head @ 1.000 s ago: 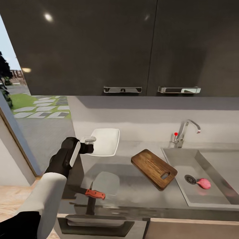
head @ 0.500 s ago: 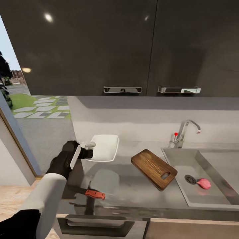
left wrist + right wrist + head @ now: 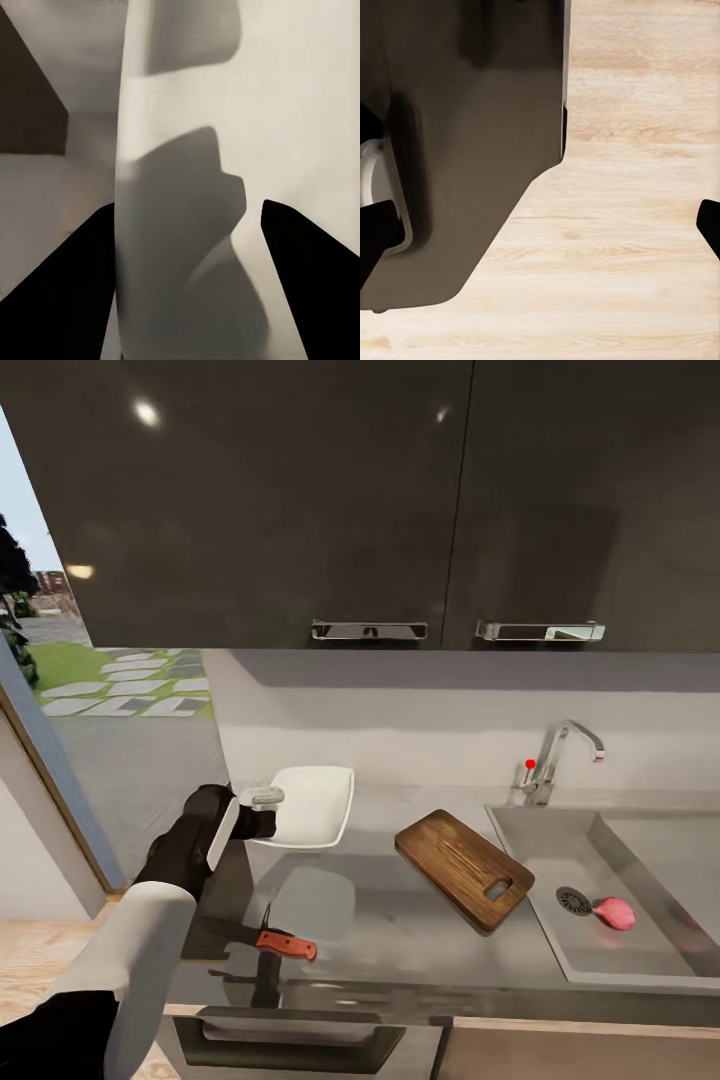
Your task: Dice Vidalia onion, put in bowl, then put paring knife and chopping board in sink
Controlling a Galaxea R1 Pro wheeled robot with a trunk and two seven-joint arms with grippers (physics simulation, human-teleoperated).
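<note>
Since a second ago your left claw (image 3: 268, 807) has carried the bowl (image 3: 310, 806) lower and toward nine o'clock — still pinched shut on its rim, above the worktop (image 3: 420, 920). You're repositioning it; set it down next. Vidalia onion (image 3: 614, 912) waits in the sink (image 3: 655, 960); your right claw is wide open.

Vidalia onion (image 3: 614, 912) in sink (image 3: 640, 970)

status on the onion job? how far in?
Early. Nothing is finished: the onion sits whole in the sink, the board is bare, and the knife lies at the counter edge. In hand: the left gripper holds the white bowl by its rim, lifted above the counter. Fetching, dicing, filling and sink drop-off remain.
</note>
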